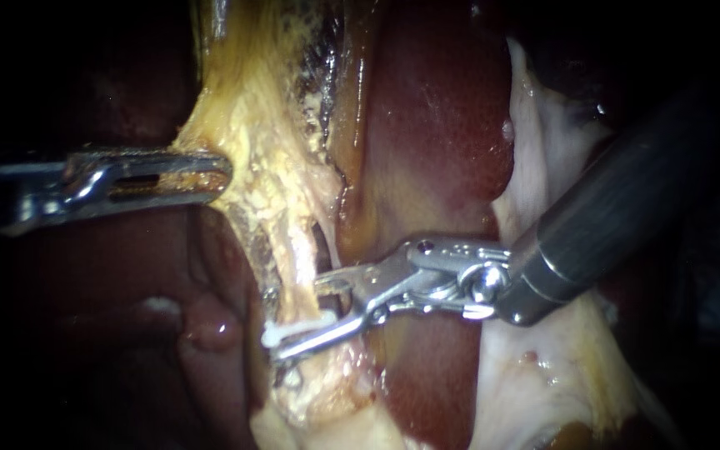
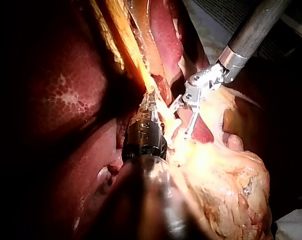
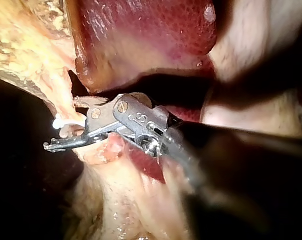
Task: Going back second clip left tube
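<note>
Nearest, centre right of the frame: right instrument (image 1: 303, 315). Slants in from the upper right, jaws parted and gripping nothing, one above and one just below the white clip (image 1: 297, 327). Placed so, by the look of it, for sliding clear of a clip already seated across the left tube (image 1: 291, 262), low in the centre. Next, probably: straight back along the shaft, no twist, for fear of snagging the clip or tugging the tube.

Farther, left of centre: left instrument (image 1: 217, 173). Enters from the left edge, jaws clamped on the yellow tissue (image 1: 252, 108). Draws it leftward, seemingly to hold the tube stretched and exposed.

Behind all, upper centre: dark red liver (image 1: 435, 125).
</note>
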Tool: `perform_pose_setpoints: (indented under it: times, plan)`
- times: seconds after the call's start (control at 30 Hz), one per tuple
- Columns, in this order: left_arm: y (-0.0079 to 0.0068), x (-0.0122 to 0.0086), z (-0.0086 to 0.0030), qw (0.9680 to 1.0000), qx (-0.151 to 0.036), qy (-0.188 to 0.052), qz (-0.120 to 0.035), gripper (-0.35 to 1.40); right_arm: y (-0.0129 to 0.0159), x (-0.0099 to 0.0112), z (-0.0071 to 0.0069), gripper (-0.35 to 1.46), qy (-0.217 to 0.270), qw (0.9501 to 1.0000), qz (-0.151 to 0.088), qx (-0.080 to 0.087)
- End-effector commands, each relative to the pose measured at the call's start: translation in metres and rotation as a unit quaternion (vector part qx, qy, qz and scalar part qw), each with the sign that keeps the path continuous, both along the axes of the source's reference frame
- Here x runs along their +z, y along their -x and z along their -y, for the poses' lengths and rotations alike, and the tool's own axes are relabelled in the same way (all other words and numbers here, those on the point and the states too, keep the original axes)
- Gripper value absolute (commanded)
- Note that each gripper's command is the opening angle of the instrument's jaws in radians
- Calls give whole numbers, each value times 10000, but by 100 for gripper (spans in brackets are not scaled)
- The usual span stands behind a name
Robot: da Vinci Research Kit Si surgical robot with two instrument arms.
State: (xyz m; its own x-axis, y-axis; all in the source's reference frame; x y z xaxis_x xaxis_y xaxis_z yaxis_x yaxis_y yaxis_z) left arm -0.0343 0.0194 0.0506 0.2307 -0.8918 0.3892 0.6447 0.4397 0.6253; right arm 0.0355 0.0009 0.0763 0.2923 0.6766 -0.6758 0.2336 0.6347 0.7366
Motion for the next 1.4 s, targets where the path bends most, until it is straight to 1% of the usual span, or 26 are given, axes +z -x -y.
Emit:
perform_pose_setpoints:
  times: [0.03,0.17,0.27,0.37,0.47,0.57,0.63,0.73,0.87,1.0,1.13,1.23,1.37,1.4]
  plan:
    - [0,0,0,10000,3,2,2,-35,5,-1,-1,60,8,10000,15,26]
    - [-1,-1,1,10000,4,2,2,-35,29,-6,-6,60,99,9999,49,126]
    - [-1,0,2,10000,5,5,2,-35,50,-13,-13,60,173,9996,86,223]
    - [-1,0,2,10000,5,6,1,-35,71,-25,-22,60,286,9992,80,273]
    - [-1,0,2,10000,5,6,2,-35,93,-40,-31,60,534,9981,35,315]
    - [-1,1,2,10000,7,9,3,-35,115,-56,-43,60,937,9950,-47,345]
    - [-1,3,3,10000,7,14,2,-35,131,-67,-53,60,1255,9914,-83,364]
    - [-1,6,3,10000,7,21,1,-35,148,-79,-64,60,1586,9864,-106,426]
    - [0,9,4,10000,9,26,1,-35,163,-92,-72,60,1847,9816,-90,475]
    - [1,12,4,10000,6,34,-3,-35,170,-101,-72,60,1885,9809,-98,472]
    - [6,26,7,10000,-10,71,-3,-35,170,-106,-69,60,1904,9806,-133,444]
    - [13,46,10,9999,56,91,-53,-35,170,-107,-69,60,1956,9795,-162,445]
    - [25,81,13,9998,133,88,-127,-35,170,-106,-68,60,2037,9779,-199,423]
    - [27,86,13,9998,148,85,-130,-35,170,-106,-67,60,2061,9774,-218,409]
